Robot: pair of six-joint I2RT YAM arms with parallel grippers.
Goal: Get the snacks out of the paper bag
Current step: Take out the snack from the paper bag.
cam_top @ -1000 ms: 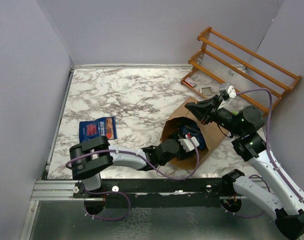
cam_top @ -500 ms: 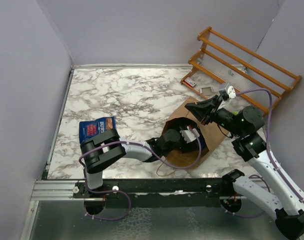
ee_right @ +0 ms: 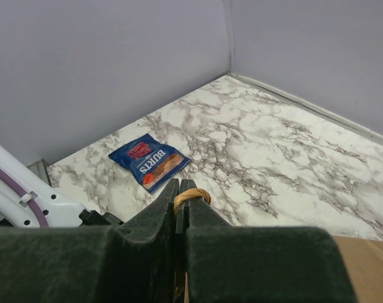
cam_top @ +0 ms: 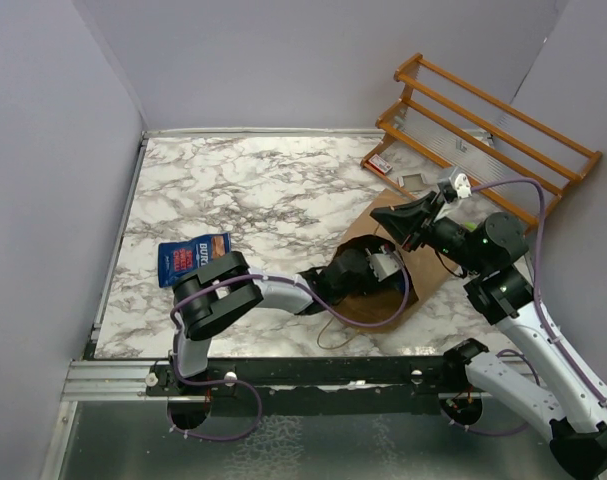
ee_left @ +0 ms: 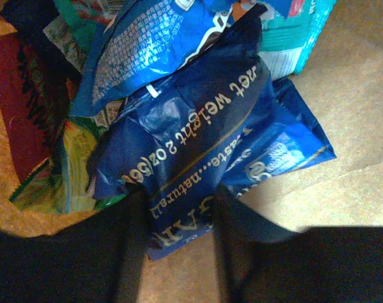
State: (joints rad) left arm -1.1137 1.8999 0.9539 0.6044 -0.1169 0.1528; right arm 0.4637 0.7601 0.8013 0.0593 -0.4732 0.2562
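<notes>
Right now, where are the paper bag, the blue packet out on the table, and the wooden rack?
paper bag [cam_top: 428, 285], top view, its brown side wall.
blue packet [cam_top: 191, 258], top view, its printed face.
wooden rack [cam_top: 508, 107], top view, its top rail.

The left arm [cam_top: 273, 293] now stretches further right. Its shoulder link swings in from the near-left table edge, and the left gripper [ee_left: 178, 189] goes from the mouth of the paper bag [cam_top: 418, 270] to deep inside it. The blue packets [ee_left: 178, 126], visible from above a second ago, are now hidden there behind the wrist. The purple cable [cam_top: 368, 322] follows, and its loop now lies over the bag's near lip.
</notes>
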